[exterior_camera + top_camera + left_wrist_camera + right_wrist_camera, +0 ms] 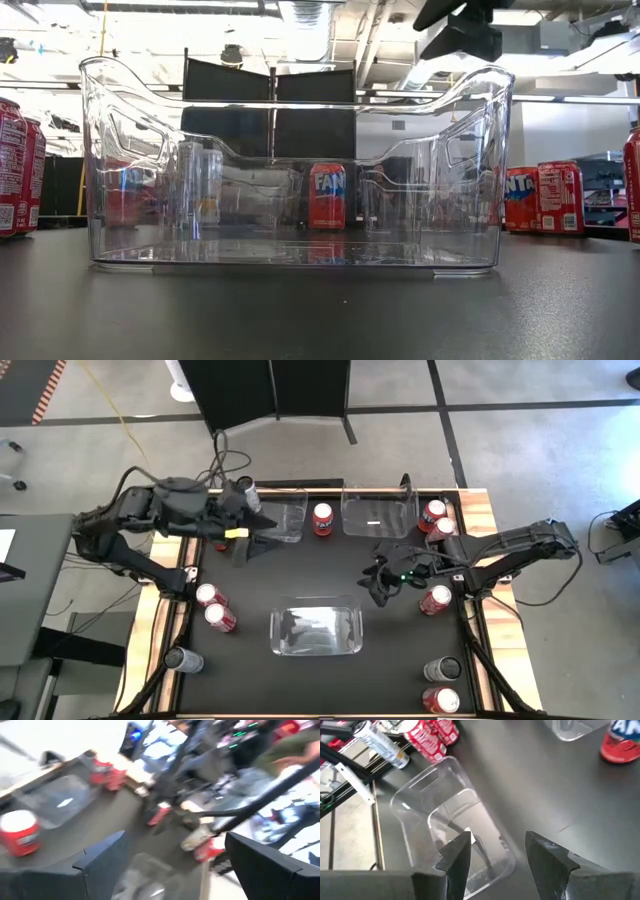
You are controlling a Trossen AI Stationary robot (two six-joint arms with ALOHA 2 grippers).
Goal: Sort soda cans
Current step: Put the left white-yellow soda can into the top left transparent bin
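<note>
Red cylindrical metal can (327, 196) at low-view centre reads "FAN"; left gripper (262, 523) spread, empty; right gripper (495, 852) parted, empty, above clear rectangular plastic bin (422, 790).

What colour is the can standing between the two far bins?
Red, with white lettering; clearest in the low view.

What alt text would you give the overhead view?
Two dark robot arms reach over a black table holding three clear plastic bins, two of them empty. Red and silver soda cans stand scattered around them; both the left gripper and the right gripper are open and empty.
</note>
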